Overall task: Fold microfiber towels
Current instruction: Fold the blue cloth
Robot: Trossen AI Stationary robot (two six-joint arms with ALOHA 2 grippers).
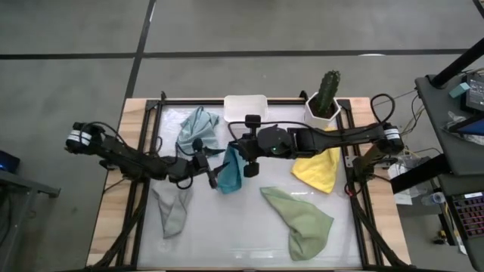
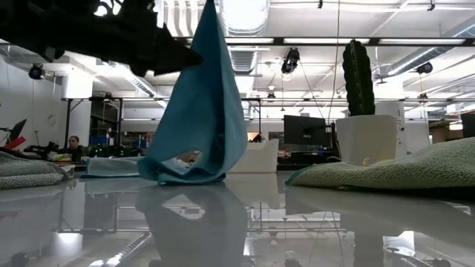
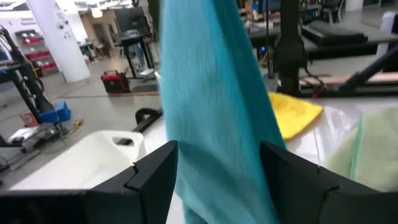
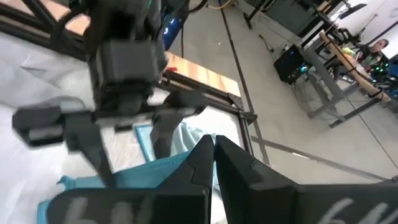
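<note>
While the white table (image 1: 249, 227) fills the middle of the high view, the sage green towel (image 1: 301, 219) lies crumpled lower right of centre. Yellow towel (image 1: 320, 169): right of centre. Bright blue towel (image 1: 231, 171): centre, hanging with its lower end on the table. Right gripper (image 1: 236, 149): fingers pinched together on its top. Left gripper (image 1: 213, 170): fingers apart, the cloth between them.
</note>
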